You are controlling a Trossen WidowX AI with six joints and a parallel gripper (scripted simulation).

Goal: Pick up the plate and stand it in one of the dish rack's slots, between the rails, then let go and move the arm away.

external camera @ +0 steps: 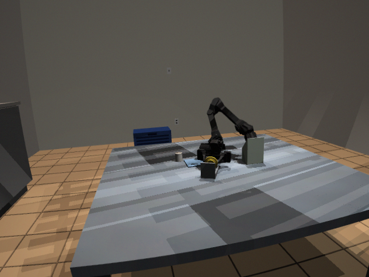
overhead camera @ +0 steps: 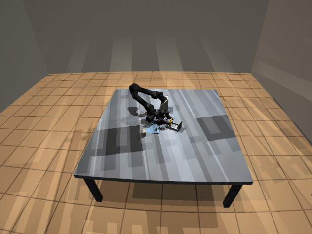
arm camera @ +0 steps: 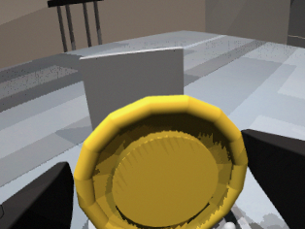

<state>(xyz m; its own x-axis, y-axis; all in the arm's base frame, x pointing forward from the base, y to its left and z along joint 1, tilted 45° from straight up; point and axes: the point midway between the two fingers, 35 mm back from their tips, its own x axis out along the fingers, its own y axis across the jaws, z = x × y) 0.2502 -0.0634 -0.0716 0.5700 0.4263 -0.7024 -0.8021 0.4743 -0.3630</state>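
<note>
The yellow plate (overhead camera: 171, 120) (external camera: 211, 158) (arm camera: 165, 179) stands upright, its round face filling the lower middle of the wrist view. It is at the arm-side part of the small dish rack, whose dark end panel (overhead camera: 179, 126) (external camera: 208, 170) (arm camera: 133, 80) rises beyond it. The plate's lower rim and the slot under it are hidden, so I cannot tell how deep it sits between the rails. My gripper (overhead camera: 166, 121) (arm camera: 157, 156) is open, with one finger close beside each side of the plate's rim. A thin gap shows at the left finger; at the right one I cannot tell whether they touch.
A blue mat (overhead camera: 152, 130) (external camera: 190, 162) lies beside the rack, with a small pale cup (overhead camera: 142, 133) (external camera: 178, 156) next to it. A tall pale grey-green block (overhead camera: 164, 103) (external camera: 257, 151) stands on the other side, close to the arm's raised links.
</note>
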